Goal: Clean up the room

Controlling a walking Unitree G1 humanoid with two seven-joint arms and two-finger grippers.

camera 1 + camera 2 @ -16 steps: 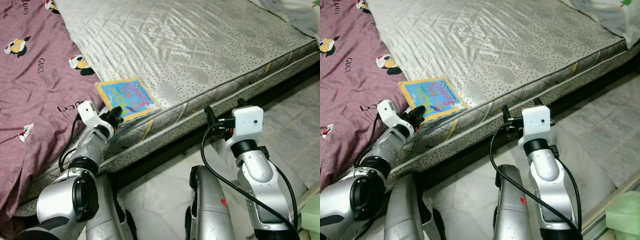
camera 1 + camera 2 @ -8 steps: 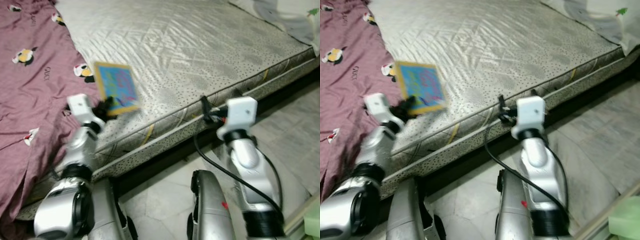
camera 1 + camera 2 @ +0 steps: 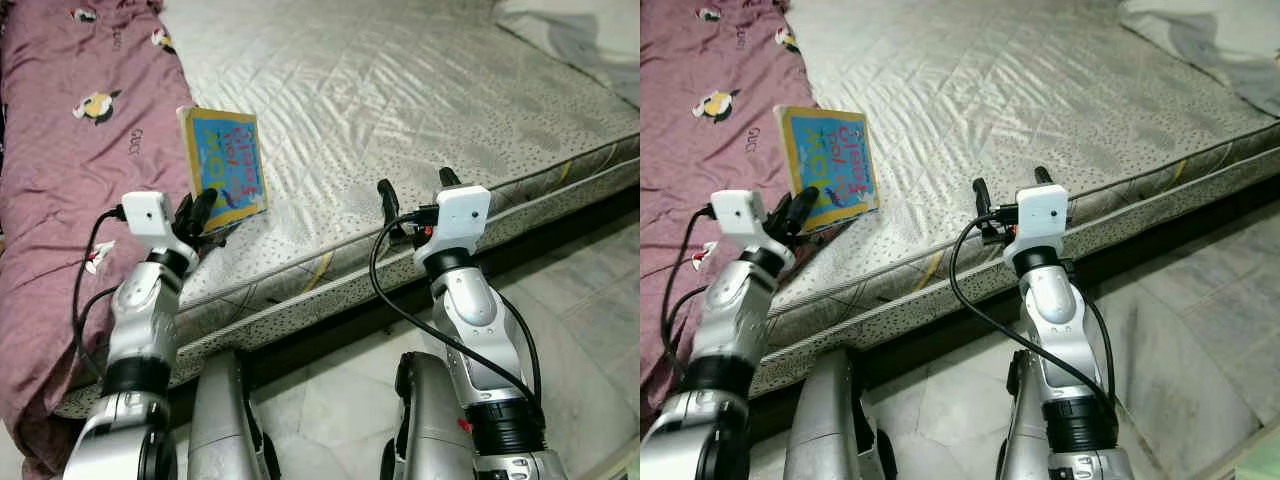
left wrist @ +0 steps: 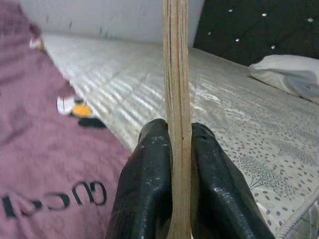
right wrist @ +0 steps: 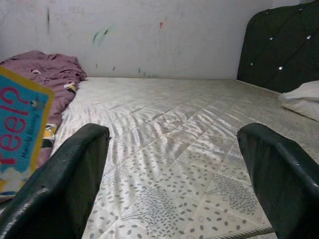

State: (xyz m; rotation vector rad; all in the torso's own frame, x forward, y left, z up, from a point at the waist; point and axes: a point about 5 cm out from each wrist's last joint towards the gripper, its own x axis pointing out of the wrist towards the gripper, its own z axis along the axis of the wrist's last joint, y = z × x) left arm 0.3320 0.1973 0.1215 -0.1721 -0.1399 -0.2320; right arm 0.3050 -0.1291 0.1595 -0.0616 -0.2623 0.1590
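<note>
We are pinching a blue picture book (image 3: 224,168) by its lower edge in our left gripper (image 3: 200,212), fingers (image 4: 149,169) clamped on it, holding it upright over the mattress (image 3: 420,90) edge beside the maroon blanket (image 3: 70,130). Our right gripper (image 3: 415,195) is hovering at the mattress edge, fingers spread wide and holding nothing.

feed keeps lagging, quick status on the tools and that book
Left tool shut on book, book tilted up off the mattress. Right tool open, holding nothing, at the mattress edge. Purple blanket beside book.
</note>
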